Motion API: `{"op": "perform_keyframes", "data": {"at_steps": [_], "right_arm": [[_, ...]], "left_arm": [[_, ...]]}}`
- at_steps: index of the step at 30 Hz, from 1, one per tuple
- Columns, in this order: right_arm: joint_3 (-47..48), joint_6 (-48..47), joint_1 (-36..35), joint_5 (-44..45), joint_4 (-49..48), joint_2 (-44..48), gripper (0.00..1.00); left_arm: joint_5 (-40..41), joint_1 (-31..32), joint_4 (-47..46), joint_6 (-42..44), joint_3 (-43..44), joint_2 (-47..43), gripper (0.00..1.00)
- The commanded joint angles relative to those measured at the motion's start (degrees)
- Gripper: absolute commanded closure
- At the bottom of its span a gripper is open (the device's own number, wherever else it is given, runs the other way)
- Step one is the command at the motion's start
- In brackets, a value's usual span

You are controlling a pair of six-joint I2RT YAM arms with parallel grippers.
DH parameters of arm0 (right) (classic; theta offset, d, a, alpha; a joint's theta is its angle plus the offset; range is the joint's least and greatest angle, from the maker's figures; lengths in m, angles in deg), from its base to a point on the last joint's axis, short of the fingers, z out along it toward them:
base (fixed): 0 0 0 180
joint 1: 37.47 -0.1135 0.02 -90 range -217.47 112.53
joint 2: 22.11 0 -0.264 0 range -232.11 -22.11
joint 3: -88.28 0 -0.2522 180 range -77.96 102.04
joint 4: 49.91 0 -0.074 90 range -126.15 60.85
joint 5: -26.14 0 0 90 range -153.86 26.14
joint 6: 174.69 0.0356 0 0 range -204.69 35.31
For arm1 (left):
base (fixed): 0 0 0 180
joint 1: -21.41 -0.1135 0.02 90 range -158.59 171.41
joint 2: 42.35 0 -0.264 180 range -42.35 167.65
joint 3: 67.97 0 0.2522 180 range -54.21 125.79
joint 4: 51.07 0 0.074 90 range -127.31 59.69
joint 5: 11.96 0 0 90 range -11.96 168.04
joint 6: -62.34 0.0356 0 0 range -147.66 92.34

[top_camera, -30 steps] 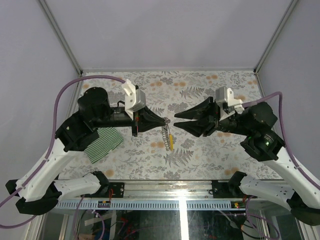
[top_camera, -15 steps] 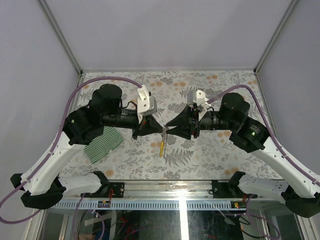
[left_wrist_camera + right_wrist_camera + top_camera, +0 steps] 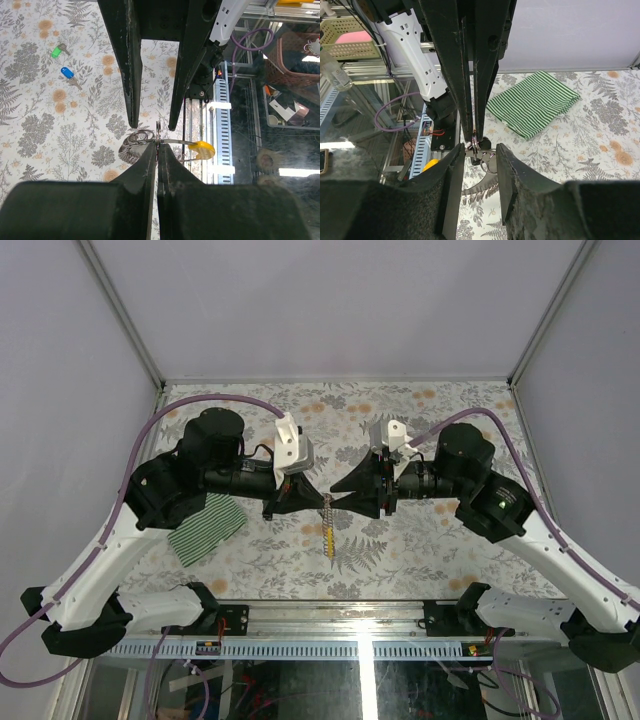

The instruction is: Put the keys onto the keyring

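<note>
1. Tapered black left fingers (image 3: pixel 142 167) pinch together on the thin silvery keyring (image 3: pixel 138 138), its yellow tag (image 3: pixel 202 148) dangling.
2. Right fingers (image 3: pixel 451 170) stand apart around it.
3. Plastic-headed keys (image 3: pixel 66 73) lie on the floral counter (image 3: pixel 30 145).

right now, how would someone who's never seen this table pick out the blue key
On the floral table, in the left wrist view, look to the far top left, away from the left gripper pinching the keyring. Two tiny keys lie close together there. The blue key is the lower one, with a blue head where the green key above it has a green one.
</note>
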Motion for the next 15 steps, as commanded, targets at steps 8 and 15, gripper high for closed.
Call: {"op": "perform_keyframes", "data": {"at_steps": [8,15], "right_arm": [[1.8,0.22,0.1,-3.08,-3.9,-1.79,0.73],[1.54,0.91,0.09,-3.77,-4.37,-2.19,0.92]], "left_arm": [[-1.32,0.53,-0.92,0.27,2.03,0.17,1.0],[-1.11,0.61,-0.99,0.29,2.28,0.32,1.0]]}}
